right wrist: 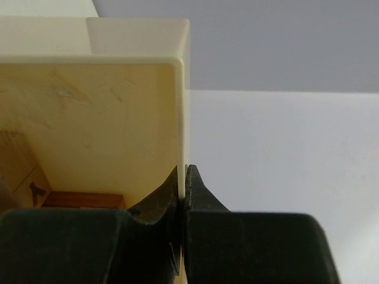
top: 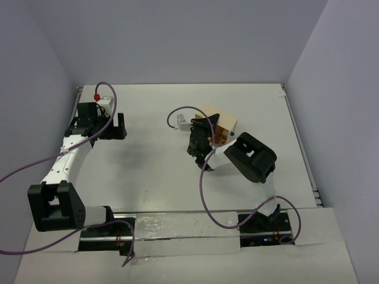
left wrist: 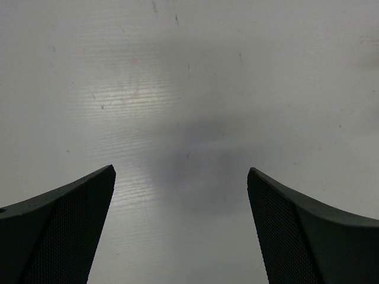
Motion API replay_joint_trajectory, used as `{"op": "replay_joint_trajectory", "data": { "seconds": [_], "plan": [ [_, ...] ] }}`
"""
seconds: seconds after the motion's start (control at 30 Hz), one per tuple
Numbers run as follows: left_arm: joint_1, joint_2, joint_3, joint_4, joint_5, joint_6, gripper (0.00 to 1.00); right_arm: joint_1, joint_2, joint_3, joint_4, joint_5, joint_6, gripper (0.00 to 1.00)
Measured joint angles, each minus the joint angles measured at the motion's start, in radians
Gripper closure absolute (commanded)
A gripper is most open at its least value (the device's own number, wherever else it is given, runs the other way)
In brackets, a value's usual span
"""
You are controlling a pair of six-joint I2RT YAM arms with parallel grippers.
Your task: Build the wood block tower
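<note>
Inside box [right wrist: 106, 118]: tan, reddish wood blocks [right wrist: 18, 163]; right pincer [right wrist: 183, 177] clamps its wall, left pincer [left wrist: 180, 171] apart.

The surface [top: 148, 177] is a flat white board with a matt finish. Plain pale lilac walls [top: 177, 35] close it on the left, far and right sides. Seen from near in the left wrist view, it shows fine parallel lines, a few small dark specks, some short scratches and one soft grey shadow in the middle. Along its near edge runs a glossy white strip [top: 177, 228]. Right of the centre is a pale cream square box [top: 225, 124]. The right hand [right wrist: 185, 177] pinches one thin wall of it. Its bottom does not rest flat on the surface but is tipped up.
</note>
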Motion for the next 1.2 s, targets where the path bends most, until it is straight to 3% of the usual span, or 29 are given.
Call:
{"op": "replay_joint_trajectory", "data": {
  "seconds": [0.57,1.2],
  "plan": [
    [0.000,-0.005,-0.009,0.000,-0.003,-0.001,0.01,0.010,0.073,0.148,0.028,-0.058,-0.195,1.00],
    [0.000,-0.013,-0.009,-0.005,-0.002,-0.008,0.01,0.016,0.110,0.188,0.039,-0.053,-0.227,1.00]
  ]
}}
